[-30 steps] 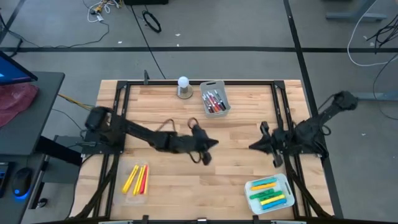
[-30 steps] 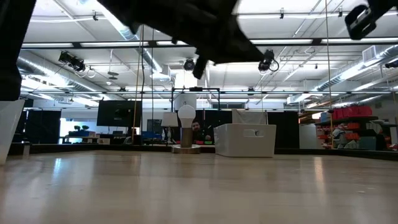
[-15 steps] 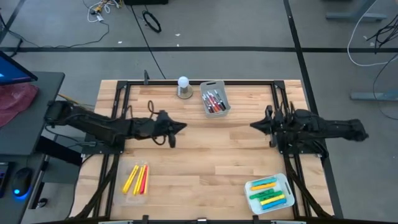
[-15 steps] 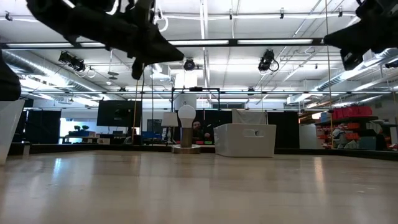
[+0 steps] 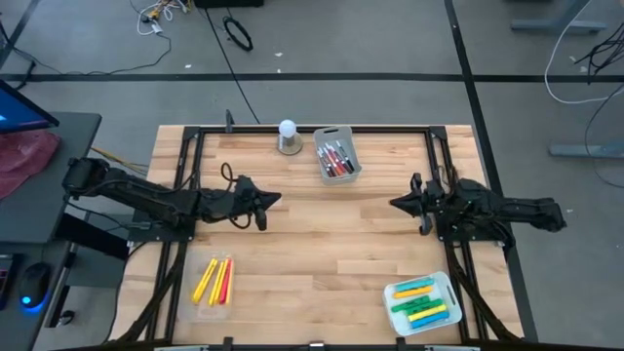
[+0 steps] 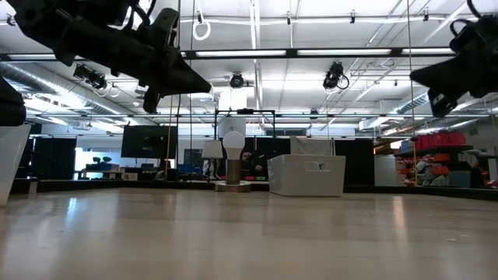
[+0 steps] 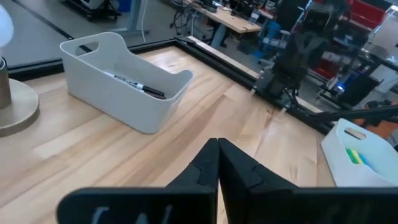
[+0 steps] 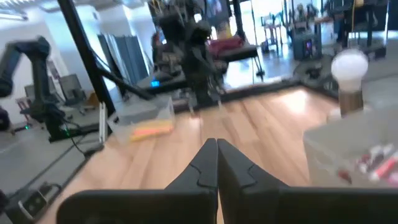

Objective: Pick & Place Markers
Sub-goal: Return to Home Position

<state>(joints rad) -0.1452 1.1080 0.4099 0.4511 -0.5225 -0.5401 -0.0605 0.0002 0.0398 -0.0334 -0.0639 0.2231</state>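
The left gripper (image 5: 275, 199) is hovering above the wooden table (image 5: 322, 263), left of its centre. Its fingers (image 7: 202, 171) are pressing flat together with nothing between them. The right gripper (image 5: 395, 203) is hanging over the table's right side and pointing towards the left one, well apart from it. Its own fingers (image 8: 202, 168) are likewise clenched on nothing. In the low view both arms are riding high above the tabletop. Yellow, orange and red markers (image 5: 214, 280) are lying side by side in the transparent bin (image 5: 213, 311) at the lower left of the high view. Red and dark markers (image 5: 336, 158) are sitting in the white bin (image 5: 328, 133) at the table's far edge, just beside the white light bulb on a grey base (image 5: 288, 136). Green, yellow, blue and orange markers (image 5: 424, 304) are lying in the pale bin (image 5: 392, 292) at the lower right of the high view.
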